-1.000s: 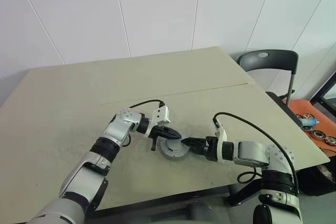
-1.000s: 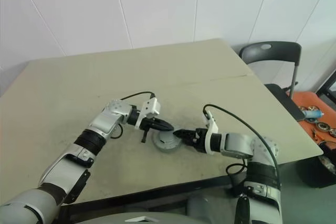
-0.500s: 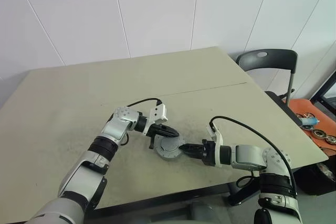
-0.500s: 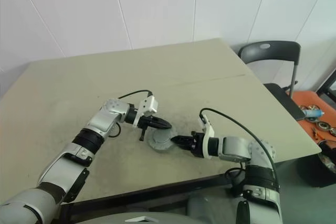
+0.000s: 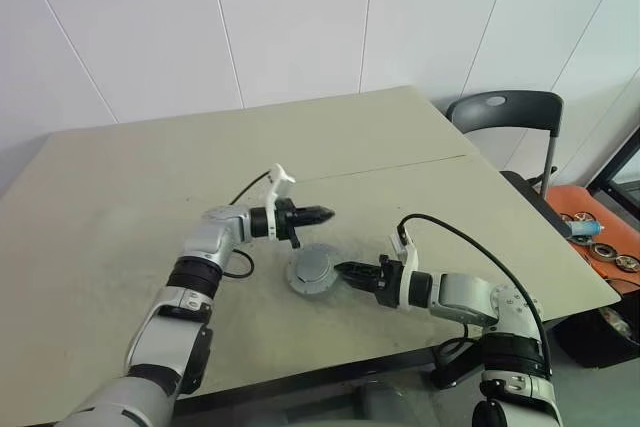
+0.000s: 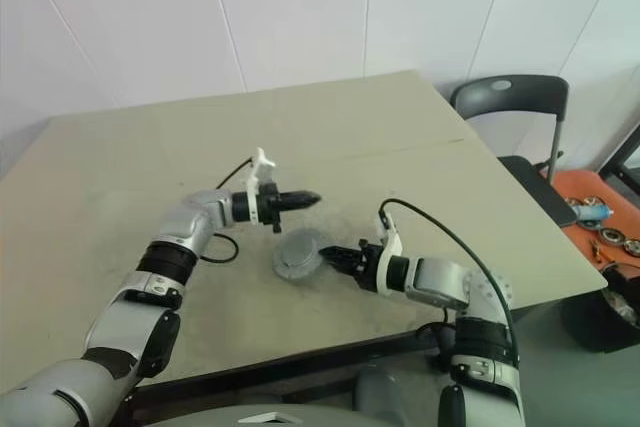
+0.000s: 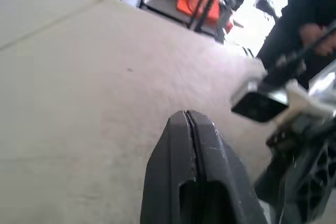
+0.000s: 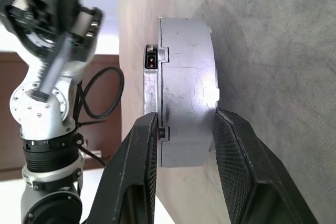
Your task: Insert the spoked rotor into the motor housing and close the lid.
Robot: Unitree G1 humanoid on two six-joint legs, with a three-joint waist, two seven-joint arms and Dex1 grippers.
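The left hand (image 5: 322,214) floats above the desk (image 5: 120,197) with its two black fingers (image 7: 197,145) pressed tight together. It holds nothing. It points sideways toward the right, and it is a little behind and above the round motor housing (image 5: 314,269).

The motor housing is held flat just above the desk, near the front edge and between the two arms. From above it looks like a grey round puck with a smooth top. In the right wrist view it is a thick silver disc (image 8: 186,114) with a thinner plate stuck on one face.

The right hand (image 5: 347,269) comes in low from the right side. Its fingers (image 8: 239,166) sit one on each flat face of the motor housing, right at its edge, so the hand is grasping it. One finger touches the thin plate and the other touches the thick silver body.

Farther right, past the desk, stands a dark chair (image 5: 505,112). An orange tray (image 5: 600,237) with small round parts sits low beside it.
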